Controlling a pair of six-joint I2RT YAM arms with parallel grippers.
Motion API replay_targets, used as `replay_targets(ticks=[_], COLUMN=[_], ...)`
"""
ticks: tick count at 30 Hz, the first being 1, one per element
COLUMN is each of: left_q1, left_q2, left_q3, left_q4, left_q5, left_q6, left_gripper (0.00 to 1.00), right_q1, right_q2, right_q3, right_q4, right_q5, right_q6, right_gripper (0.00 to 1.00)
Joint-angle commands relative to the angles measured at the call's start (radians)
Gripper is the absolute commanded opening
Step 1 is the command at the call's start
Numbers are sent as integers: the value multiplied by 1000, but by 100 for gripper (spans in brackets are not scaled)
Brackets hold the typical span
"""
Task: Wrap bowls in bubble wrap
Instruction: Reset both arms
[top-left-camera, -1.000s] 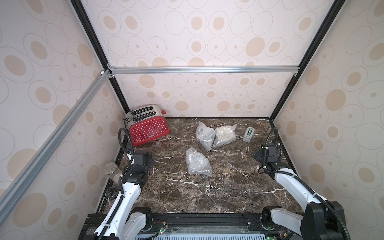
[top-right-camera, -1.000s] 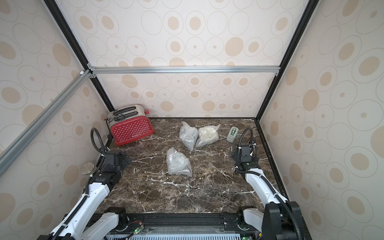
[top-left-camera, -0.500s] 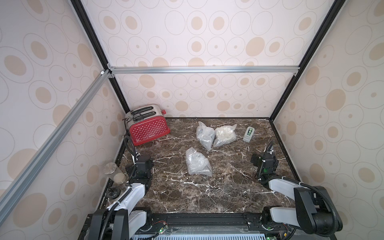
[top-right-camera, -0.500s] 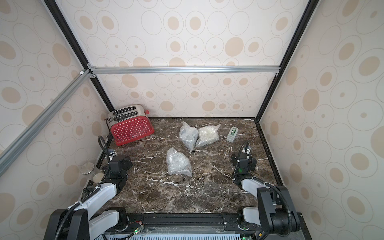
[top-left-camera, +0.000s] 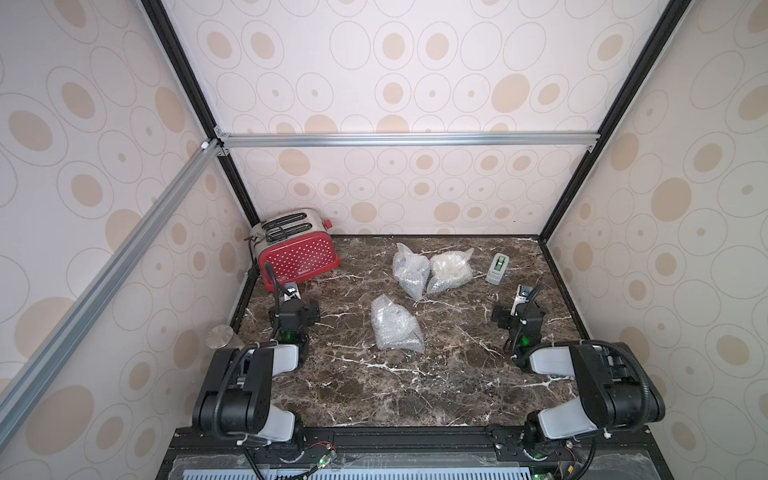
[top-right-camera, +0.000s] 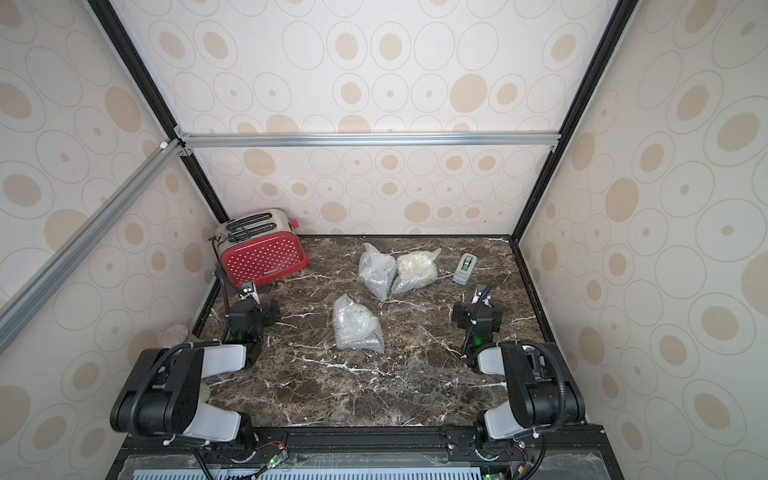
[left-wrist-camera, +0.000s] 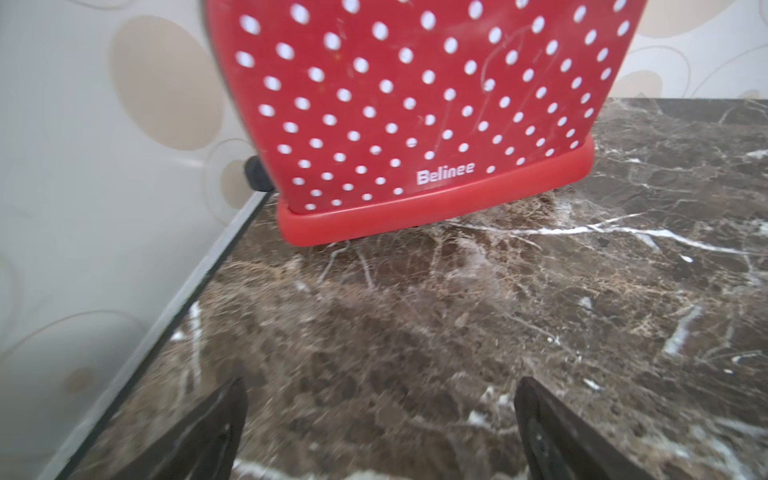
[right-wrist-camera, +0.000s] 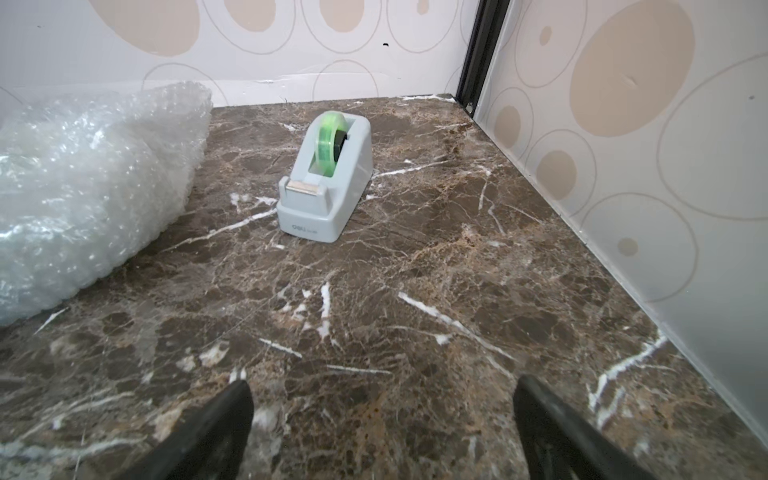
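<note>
**A:** Entry one, the arms?

**B:** Both are folding back toward the near edge, having left the middle of the counter (top-left-camera: 415, 395). The left fingers (left-wrist-camera: 208, 436) are standing wide apart and empty, facing the toaster (top-left-camera: 297, 253). The right fingers (right-wrist-camera: 216, 432) are doing likewise, facing the tape dispenser (right-wrist-camera: 324, 174).

**A:** Entry two, the bubble wrap?

**B:** Three bundles are lying apart from both arms: the near bundle (top-left-camera: 397, 326) mid-counter, and the far pair (top-left-camera: 411, 270) touching. The bowls are probably sitting inside, though the wrap is clouding them.

**A:** Meaning?

**B:** The wrapping is looking finished, and the arms are parking.
</note>
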Motion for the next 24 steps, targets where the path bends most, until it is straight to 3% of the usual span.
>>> replay_targets(ticks=[1, 4, 7, 24], left_q1=[8, 8, 8, 8], left_q2=[20, 26, 26, 26], left_q3=[9, 15, 15, 13], left_q4=[95, 90, 91, 95], left_q5=[34, 25, 25, 23], left_q6=[46, 42, 41, 43], left_gripper=[99, 99, 99, 99], right_q1=[9, 11, 10, 10], right_q2=[15, 35, 12, 16], right_q3=[46, 32, 49, 45], right_q4=[-37, 35, -39, -28], right_q5=[-24, -21, -25, -21], right_q6=[-28, -37, -29, -31], right_gripper=[100, 100, 100, 100])
